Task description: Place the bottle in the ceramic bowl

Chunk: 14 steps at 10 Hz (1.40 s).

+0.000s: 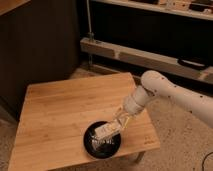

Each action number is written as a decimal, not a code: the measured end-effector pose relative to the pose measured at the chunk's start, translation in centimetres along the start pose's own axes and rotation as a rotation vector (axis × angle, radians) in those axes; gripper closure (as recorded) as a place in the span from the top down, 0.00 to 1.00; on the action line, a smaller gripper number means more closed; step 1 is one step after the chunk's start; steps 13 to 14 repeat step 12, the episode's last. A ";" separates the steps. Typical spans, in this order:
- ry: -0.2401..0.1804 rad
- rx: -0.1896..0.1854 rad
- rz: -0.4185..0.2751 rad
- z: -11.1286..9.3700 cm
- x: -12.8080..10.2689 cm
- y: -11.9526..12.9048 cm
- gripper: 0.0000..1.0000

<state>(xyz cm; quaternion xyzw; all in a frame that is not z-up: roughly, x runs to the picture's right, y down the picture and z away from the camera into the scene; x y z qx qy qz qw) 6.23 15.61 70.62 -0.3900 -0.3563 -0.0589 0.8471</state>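
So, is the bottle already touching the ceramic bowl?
Cannot tell. In the camera view the gripper holds the bottle over the ceramic bowl, but no gap or contact shows plainly.

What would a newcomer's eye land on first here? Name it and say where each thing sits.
First comes the white robot arm reaching in from the right, its gripper holding the small cream bottle over the black ceramic bowl. The bowl sits near the front edge of the light wooden table. Behind, a dark shelving unit fills the background.
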 end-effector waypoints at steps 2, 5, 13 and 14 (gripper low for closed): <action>0.049 -0.010 -0.005 0.6 -0.5 -0.2 0.34; 0.161 -0.010 0.041 1.4 -0.2 -0.4 0.67; 0.215 0.000 0.127 1.9 0.7 -0.6 0.80; 0.215 0.000 0.127 1.9 0.7 -0.6 0.80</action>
